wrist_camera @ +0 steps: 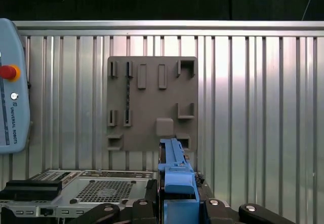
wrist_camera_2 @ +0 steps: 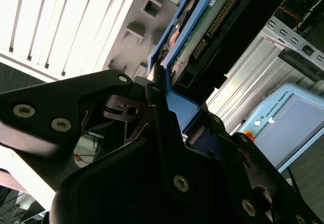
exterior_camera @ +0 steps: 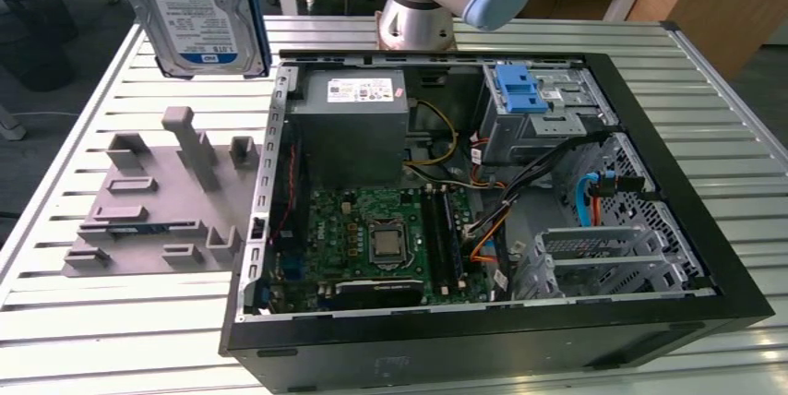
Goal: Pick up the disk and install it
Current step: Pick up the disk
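Disk (exterior_camera: pixel 197 17), clamped by its blue bracket in the closed tool (wrist_camera_2: pixel 161 102), is held aloft over the grey fixture plate (exterior_camera: pixel 148 201) beside the open computer case (exterior_camera: pixel 708 238); pickup is judged done, and installation calls for alignment with a drive bay.

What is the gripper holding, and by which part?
The disk, hanging in the air. The gripper is clamped on its blue bracket, at the disk's upper end.

Clearance over fixture (exterior_camera: pixel 161 201) and open case (exterior_camera: pixel 493 344).
The disk (exterior_camera: pixel 197 17), gripped in the claw (wrist_camera: pixel 177 201), is held clear of the fixture's pegs; bare desk (exterior_camera: pixel 111 321) is seen around it; the case interior is crowded by power supply (exterior_camera: pixel 357 127), cables (exterior_camera: pixel 555 164) and blue latch (exterior_camera: pixel 523 90).
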